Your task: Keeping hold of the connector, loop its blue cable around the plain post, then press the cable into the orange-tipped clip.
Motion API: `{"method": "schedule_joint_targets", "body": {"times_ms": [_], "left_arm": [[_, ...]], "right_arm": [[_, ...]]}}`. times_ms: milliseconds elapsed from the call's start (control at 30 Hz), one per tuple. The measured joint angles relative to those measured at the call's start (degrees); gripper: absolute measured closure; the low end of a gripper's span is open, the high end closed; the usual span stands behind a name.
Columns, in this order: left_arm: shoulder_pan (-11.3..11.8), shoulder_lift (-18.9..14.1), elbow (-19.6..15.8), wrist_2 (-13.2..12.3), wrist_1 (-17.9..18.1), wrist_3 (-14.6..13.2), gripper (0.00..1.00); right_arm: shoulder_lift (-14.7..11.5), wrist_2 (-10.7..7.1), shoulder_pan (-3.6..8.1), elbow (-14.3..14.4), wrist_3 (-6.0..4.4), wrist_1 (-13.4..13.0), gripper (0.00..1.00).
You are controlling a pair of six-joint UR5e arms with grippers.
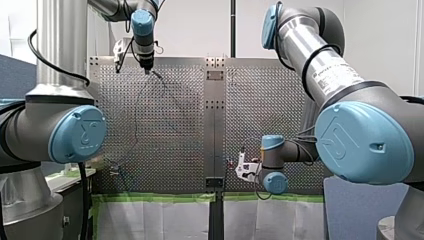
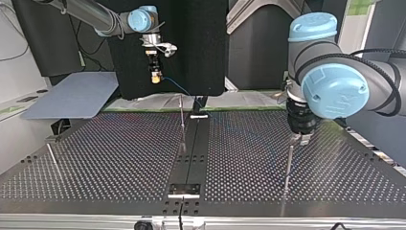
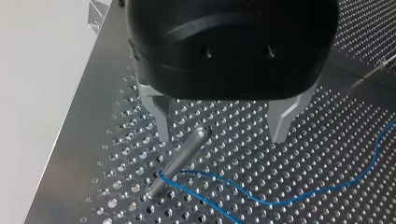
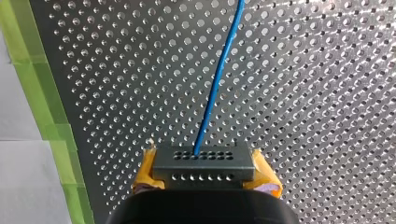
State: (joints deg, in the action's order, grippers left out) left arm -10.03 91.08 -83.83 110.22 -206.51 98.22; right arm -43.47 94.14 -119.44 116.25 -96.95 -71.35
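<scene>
At the top view's left, the right gripper (image 2: 155,76) hung above the far edge of the table (image 2: 119,158). Its own wrist view showed yellow pads (image 4: 147,176) clamped on the two short sides of the connector (image 4: 204,163), a small black block with rows of holes. That looked to me the sound place to hold it. The block seemed rigid and unlikely to crush, while the blue cable (image 4: 215,88) leaving its face was thin and, I judged, light and limp. It would go wherever the connector led and take no push along its length. A hard tug might strain the joint where it entered the block.

Toward the middle the cable sloped down to the table, passing close by a thin upright rod (image 2: 182,122); I could not tell whether they touched.

At the right, the left gripper (image 2: 300,139) stood just above the plain post (image 2: 288,167). Its wrist view showed the metal fingers (image 3: 161,119) spread wide and holding nothing, with the post's tip between them. The cable was hooked round the post's foot, two strands leading away. On so smooth a post I thought the loop could ride up if it went slack.

I saw no tray or bin anywhere.
</scene>
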Motion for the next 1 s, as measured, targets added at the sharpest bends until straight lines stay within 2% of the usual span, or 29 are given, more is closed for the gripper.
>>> {"method": "schedule_joint_targets", "body": {"times_ms": [500, 1000], "left_arm": [[0.19, -0.02, 0.01, 1.44, -0.04, -0.04, 0.0], [-0.04, -0.03, 0.01, 1.44, -0.04, -0.06, 0.0]], "right_arm": [[-0.01, 0.0, 0.02, 0.0, -0.01, 0.27, 1.0], [-0.01, 0.0, 0.01, 0.0, -0.09, 0.41, 1.0]]}}
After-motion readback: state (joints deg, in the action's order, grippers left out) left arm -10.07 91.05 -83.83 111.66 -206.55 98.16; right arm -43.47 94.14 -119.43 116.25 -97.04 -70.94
